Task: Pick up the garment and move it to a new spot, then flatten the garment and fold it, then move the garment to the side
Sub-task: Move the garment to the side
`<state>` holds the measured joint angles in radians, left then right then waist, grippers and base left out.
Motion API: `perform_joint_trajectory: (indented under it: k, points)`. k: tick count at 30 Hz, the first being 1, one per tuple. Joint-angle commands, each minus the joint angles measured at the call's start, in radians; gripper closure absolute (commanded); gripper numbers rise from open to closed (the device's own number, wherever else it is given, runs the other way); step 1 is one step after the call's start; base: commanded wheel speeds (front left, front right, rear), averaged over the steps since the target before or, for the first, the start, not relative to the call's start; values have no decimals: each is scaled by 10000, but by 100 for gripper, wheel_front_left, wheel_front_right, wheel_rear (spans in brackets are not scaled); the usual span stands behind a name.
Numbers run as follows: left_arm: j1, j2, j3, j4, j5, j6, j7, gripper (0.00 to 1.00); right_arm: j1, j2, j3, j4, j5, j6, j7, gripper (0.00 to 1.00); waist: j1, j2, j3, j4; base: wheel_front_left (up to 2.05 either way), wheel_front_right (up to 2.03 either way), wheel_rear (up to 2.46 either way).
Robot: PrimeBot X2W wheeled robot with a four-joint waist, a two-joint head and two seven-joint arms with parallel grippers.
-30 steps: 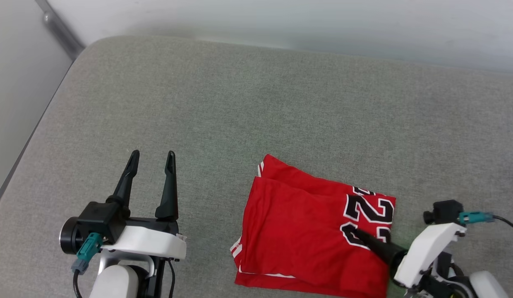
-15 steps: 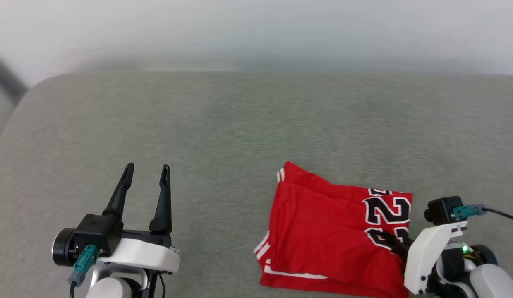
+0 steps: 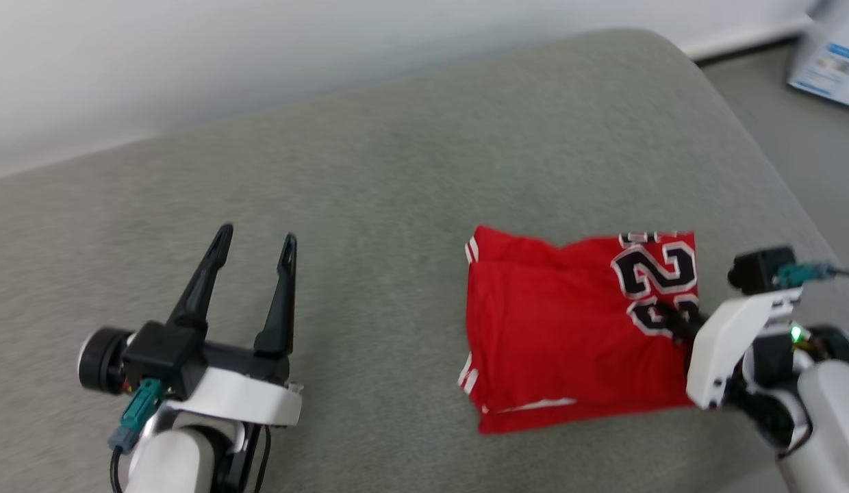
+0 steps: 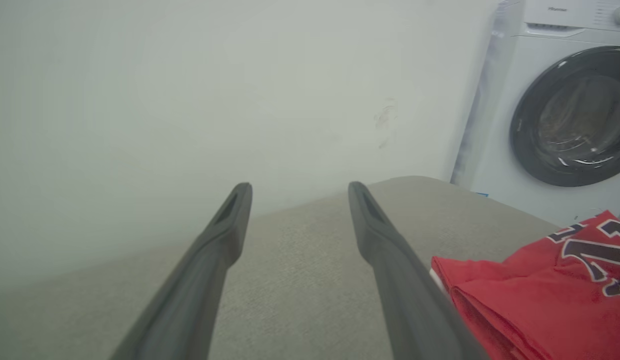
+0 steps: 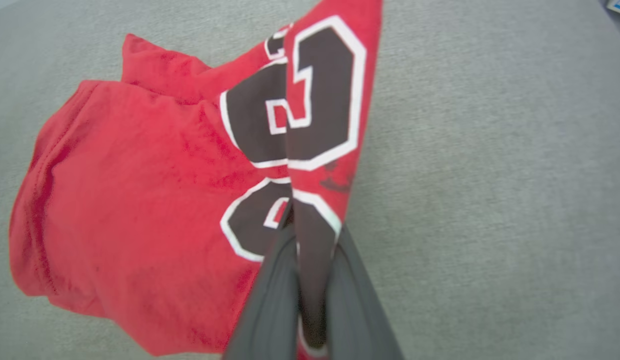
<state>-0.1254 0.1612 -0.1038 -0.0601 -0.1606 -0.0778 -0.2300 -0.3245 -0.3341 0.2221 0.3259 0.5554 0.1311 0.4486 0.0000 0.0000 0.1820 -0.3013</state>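
- Head view: the garment (image 3: 568,342) is seen folded into a rough square on the grey cushion (image 3: 397,205). It is close to the cushion's R edge and nearer the front than the back.
- White stripe trim is seen on its L side. A black number w/ a white outline is seen on its R side.
- The R gripper (image 3: 674,322) is clamped on the garment's R edge, right at the number. Most of its fingers are hidden by the white wrist.
- The L gripper (image 3: 257,239) is held over the L front part of the cushion, well apart from the garment. Its fingers are spread, w/ nothing btw them.
- A pale wall (image 3: 260,55) is seen past the back edge. Grey floor (image 3: 794,123) and a white-and-blue box (image 3: 832,65) are seen past the R back corner.
- L wrist view: the L gripper (image 4: 297,192) is seen spread wide over bare cushion (image 4: 315,280), w/ nothing held.
- The garment (image 4: 535,295) is seen at the lower R, beside the R finger, but it can't be told if they touch.
- A white washing machine (image 4: 555,125) w/ a dark round door is seen past the cushion's far end.
- R wrist view: the R gripper (image 5: 314,240) is pinched tight on a raised fold of the garment (image 5: 140,190), w/ the number's black print caught btw the fingers.
- The rest of the red cloth is spread to the L on the cushion (image 5: 490,175).
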Motion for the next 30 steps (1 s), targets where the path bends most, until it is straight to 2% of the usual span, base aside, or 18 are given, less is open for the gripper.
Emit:
perform_joint_trajectory:
  k: [1,6,15,26,30]
  points:
    - [-319,120,-83,-173,101,-73,99,0,-530,35,-80,169,-19,-7,-198,100,0,0,1119,-1222,0,0,0]
    - [-1067,379,-473,-793,281,-195,447,0,-1861,-67,-458,1017,-217,-7,-796,100,0,0,2275,-1423,0,0,0]
    - [-2292,755,-1176,-1688,413,-391,847,0,-4105,-984,-1983,2705,-1430,-7,-1468,100,0,0,3987,-799,0,0,0]
    - [-3131,1032,-1420,-2112,355,-444,920,0,-5777,-1406,-4210,4512,-3579,-8,-2343,100,0,0,4980,-67,0,0,0]
    - [-3239,1111,-1491,-2219,385,-454,936,0,-5994,-1227,-4924,5189,-4311,-8,-2768,100,0,0,5084,17,0,0,0]
